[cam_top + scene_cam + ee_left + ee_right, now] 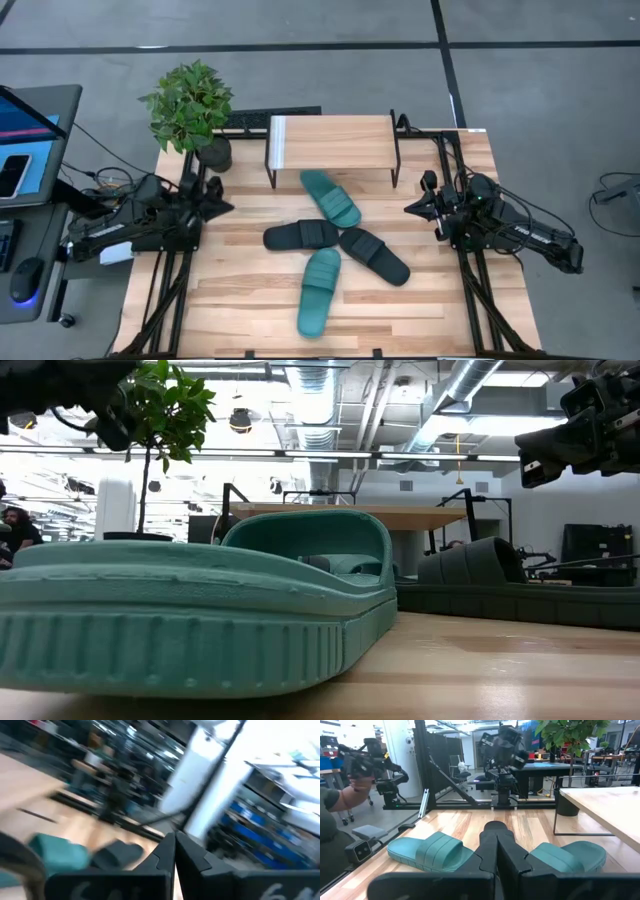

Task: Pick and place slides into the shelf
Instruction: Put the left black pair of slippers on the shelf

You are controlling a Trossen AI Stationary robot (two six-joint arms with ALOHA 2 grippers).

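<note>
Beside the shelf's right leg, the right gripper point(413, 209) hangs above the tabletop with fingers pressed together, pinching nothing. Across from it, left of the shelf point(330, 142) and near the potted plant point(190, 105), the left gripper point(224, 206) is moving, its fingers likewise pressed together and empty.

All four slides lie in a fan on the table in front of the shelf: one teal slide point(331, 197) closest to it, a black slide point(301, 236) and another black slide point(375, 255) further out, the second teal slide point(320, 291) farthest. Nothing sits on the shelf, so I'd judge the first pick hasn't begun. Next call: spread the fingers, drop onto a strap, probably the nearest teal.

Only the high view shows the whole fan; the low view is filled by one teal slide point(200, 615). The right wrist view alone shows a person's hand point(362, 782) holding a device beyond the table.
</note>
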